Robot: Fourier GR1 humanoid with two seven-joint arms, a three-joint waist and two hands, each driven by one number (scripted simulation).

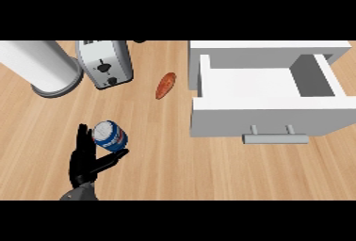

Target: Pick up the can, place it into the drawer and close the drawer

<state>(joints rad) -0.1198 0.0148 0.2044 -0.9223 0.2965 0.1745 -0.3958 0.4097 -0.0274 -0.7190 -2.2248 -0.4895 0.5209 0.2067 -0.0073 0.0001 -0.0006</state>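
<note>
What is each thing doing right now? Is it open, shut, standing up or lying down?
Drawer: pulled open, nothing inside.
Can: tilted, beside the left hand's fingers.
Left hand: open, fingers straight, touching the can.
Toaster: standing on the counter.
Paper towel roll: upright.
Orange food piece: lying flat.

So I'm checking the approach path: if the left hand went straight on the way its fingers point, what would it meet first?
Probably the can, right at the open left hand's fingertips; whether they already touch is unclear. Beyond it lies the toaster.
</note>
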